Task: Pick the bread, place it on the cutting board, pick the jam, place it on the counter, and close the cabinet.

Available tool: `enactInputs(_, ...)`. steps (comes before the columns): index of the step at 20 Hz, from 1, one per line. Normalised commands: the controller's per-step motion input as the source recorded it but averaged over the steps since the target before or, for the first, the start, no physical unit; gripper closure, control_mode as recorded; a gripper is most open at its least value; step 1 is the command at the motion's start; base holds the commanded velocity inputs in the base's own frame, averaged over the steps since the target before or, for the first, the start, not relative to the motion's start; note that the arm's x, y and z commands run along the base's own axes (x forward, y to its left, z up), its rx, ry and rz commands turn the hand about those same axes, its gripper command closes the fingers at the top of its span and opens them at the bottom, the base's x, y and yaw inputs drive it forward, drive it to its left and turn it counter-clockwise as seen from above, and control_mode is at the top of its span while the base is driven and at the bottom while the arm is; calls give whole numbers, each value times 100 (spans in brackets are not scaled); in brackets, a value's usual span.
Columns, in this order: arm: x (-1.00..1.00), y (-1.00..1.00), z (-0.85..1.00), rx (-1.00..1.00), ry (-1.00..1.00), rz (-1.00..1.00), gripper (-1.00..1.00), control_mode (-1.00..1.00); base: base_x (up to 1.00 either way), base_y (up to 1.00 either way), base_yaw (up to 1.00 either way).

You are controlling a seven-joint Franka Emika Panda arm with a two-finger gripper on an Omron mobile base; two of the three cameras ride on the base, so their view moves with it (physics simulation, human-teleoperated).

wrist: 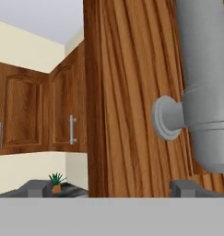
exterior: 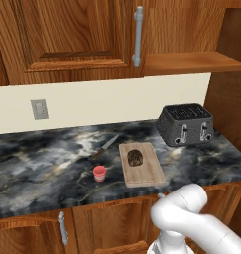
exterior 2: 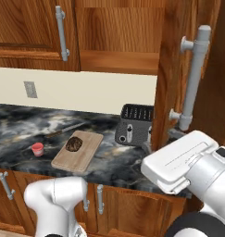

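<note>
I read the pincer (wrist: 112, 188) as empty, with its two fingertips set wide apart at the bottom of the hand view. Between them and directly ahead stands the swung-out door of the cabinet (wrist: 132, 92). The door's grey bar handle (wrist: 203, 83) and its round mounting foot lie up and to the right of the pincer, close enough to be out of focus. In the right base view the hand sits just below that same handle, beside the door edge.

Task status, as I judge it: only the door closure remains. Beyond the pincer and well below it, the bread (exterior: 135, 157) rests on the cutting board (exterior: 148, 173). The jam (exterior: 99, 173) stands on the dark marble table (exterior: 37, 168), just beside the board and apart from it. A knife (exterior: 105, 146) lies on the table beyond the jam. A toaster (exterior: 185, 124) stands on the other side of the board, nearer the open door. The bare inner shelf (exterior: 191, 62) is farthest and highest.

Fault conditions I watch for:
- Fingertip catches the handle foot. Cause: pushing too near the bar. Result: the hand jams and the door stalls.
- Contact slides off the door. Cause: pushing near the free edge.
- Door stops short. Cause: the arm runs out of reach before the door meets the frame.
</note>
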Motion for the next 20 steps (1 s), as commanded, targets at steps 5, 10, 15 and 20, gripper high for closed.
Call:
enactInputs(5,24,40,-7,0,0,0,-100,-100,0,0,0)
enactInputs(10,26,39,-1,0,0,0,-100,-100,0,0,0)
enactInputs(15,31,39,0,0,0,0,-100,-100,0,0,0)
enactInputs(20,32,38,0,0,0,0,-100,-100,0,0,0)
